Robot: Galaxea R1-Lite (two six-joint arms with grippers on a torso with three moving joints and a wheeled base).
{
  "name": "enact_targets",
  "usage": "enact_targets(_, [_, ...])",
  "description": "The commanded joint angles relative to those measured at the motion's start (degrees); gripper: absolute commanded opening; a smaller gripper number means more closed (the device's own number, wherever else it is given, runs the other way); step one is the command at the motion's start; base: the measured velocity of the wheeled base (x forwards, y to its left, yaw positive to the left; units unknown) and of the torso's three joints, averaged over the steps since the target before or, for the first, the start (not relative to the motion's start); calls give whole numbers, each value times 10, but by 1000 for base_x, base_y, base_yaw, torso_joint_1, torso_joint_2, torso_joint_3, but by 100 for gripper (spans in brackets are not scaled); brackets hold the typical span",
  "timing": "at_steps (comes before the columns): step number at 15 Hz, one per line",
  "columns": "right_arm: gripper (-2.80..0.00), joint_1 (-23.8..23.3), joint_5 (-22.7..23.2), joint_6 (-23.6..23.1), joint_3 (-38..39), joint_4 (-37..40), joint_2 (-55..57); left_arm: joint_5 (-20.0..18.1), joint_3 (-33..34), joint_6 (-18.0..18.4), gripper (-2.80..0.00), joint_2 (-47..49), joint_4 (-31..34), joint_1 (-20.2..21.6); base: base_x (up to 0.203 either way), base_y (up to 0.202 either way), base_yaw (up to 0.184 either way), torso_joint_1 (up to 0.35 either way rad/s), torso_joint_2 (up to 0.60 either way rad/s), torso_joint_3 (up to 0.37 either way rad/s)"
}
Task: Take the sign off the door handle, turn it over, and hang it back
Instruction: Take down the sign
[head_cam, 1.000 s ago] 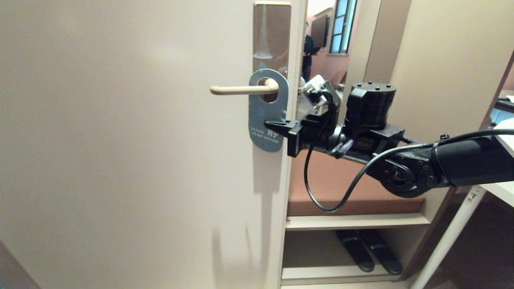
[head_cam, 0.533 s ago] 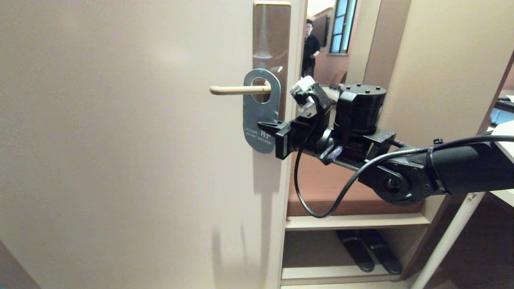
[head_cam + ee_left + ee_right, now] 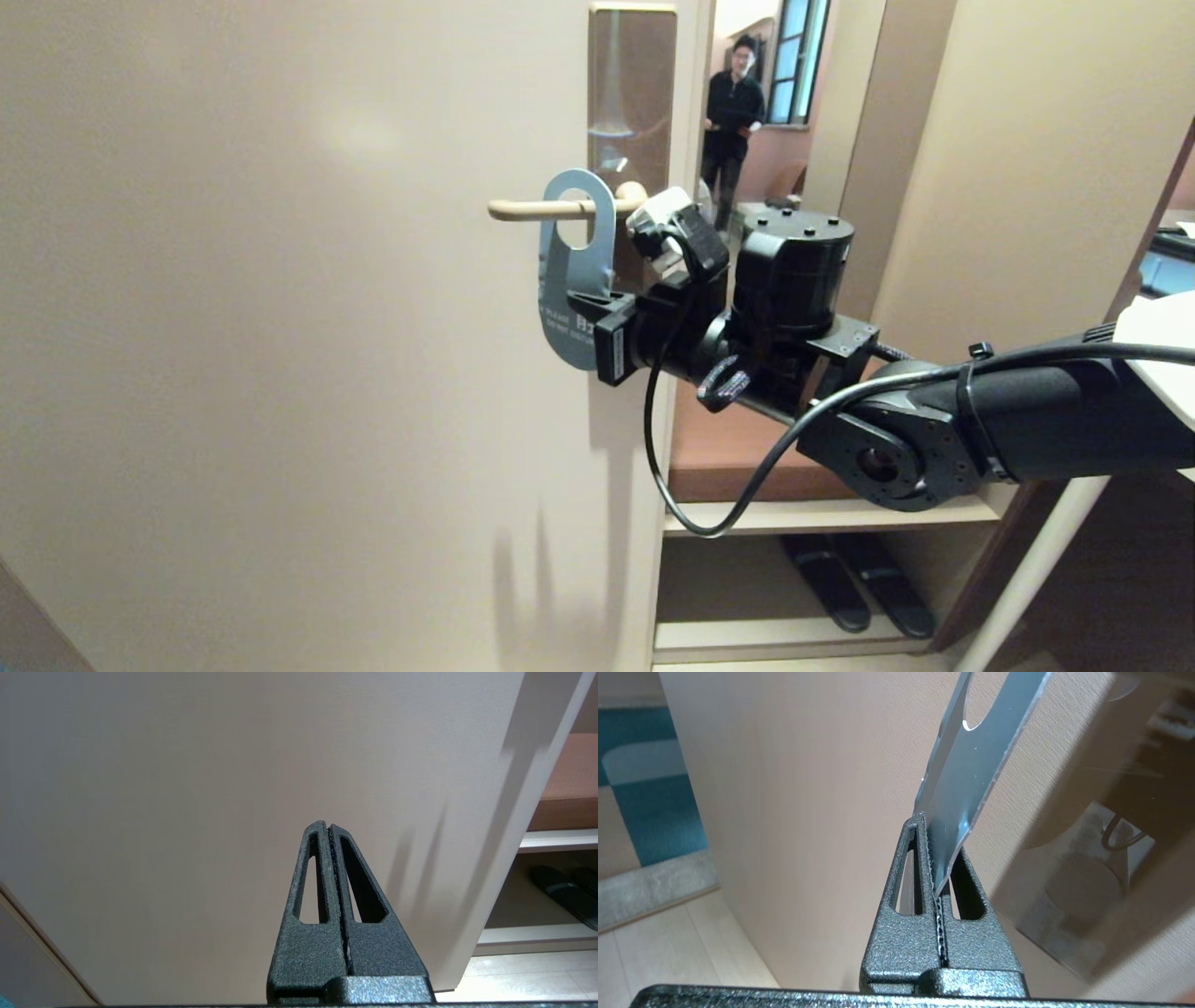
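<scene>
Against the cream door [image 3: 280, 327], the blue-grey sign [image 3: 569, 271] hangs with its oval hole threaded on the beige door handle [image 3: 532, 209], below the brown-bronze plate [image 3: 633, 84]. Reaching in from the right, the right gripper [image 3: 583, 301] is clamped on the sign's right edge. Past the door edge are wooden shelves [image 3: 822, 513] with dark slippers [image 3: 854, 579], and a person [image 3: 733, 112] in black stands far back by a window. Low by the door, the left gripper [image 3: 330, 833] has its fingers pressed together.

Right tool [image 3: 583, 303] slid sign [image 3: 571, 271] outward along door handle [image 3: 532, 209], toward tip.
</scene>
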Motion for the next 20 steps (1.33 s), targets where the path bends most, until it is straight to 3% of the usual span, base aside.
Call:
enact_targets(1, [-280, 13, -10, -1, -13, -20, 20, 0, 0, 0, -280, 0, 0, 0, 0, 0, 0, 0, 0, 0])
enact_targets(5, [-280, 33, -61, -7, -24, -54, 40, 0, 0, 0, -280, 0, 0, 1, 0, 0, 0, 0, 0, 0])
enact_targets(20, [-280, 37, -62, -69, -104, -74, 98, 0, 0, 0, -280, 0, 0, 0, 0, 0, 0, 0, 0, 0])
